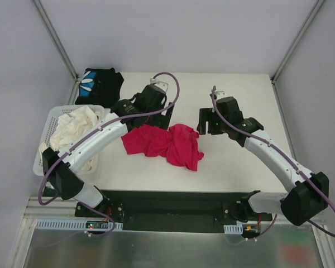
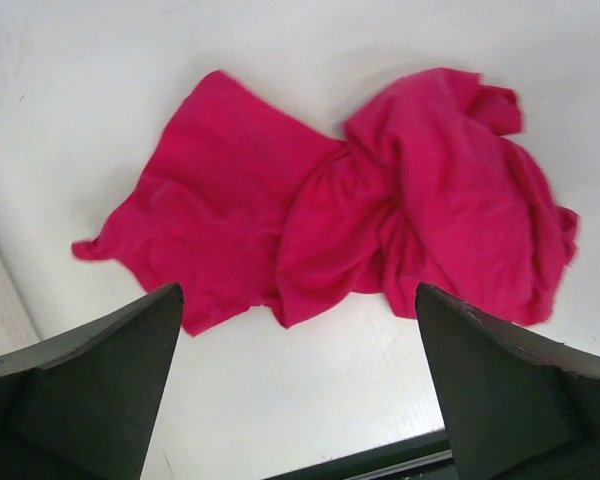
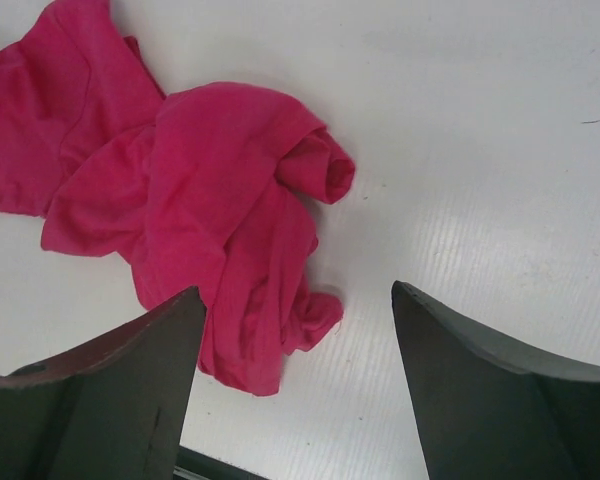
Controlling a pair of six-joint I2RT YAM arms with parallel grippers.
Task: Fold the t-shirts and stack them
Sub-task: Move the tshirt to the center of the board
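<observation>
Though your left gripper (image 2: 295, 320) and right gripper (image 3: 295, 300) gaped empty, the crumpled magenta-red cloth t-shirt (image 1: 164, 144) lay unfolded, the black printed t-shirt (image 1: 100, 85) apart, unstacked.

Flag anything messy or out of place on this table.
The bright magenta-red cloth t-shirt lies crumpled, unfolded, in the middle of the white table. The black cloth t-shirt with a blue-and-white print sits at the far left corner, apart from it, unstacked.

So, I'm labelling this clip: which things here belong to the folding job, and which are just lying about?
Job:
magenta t-shirt, crumpled mid-table
black printed t-shirt, far left corner

Lying about:
white basket
cream cloth inside it
</observation>
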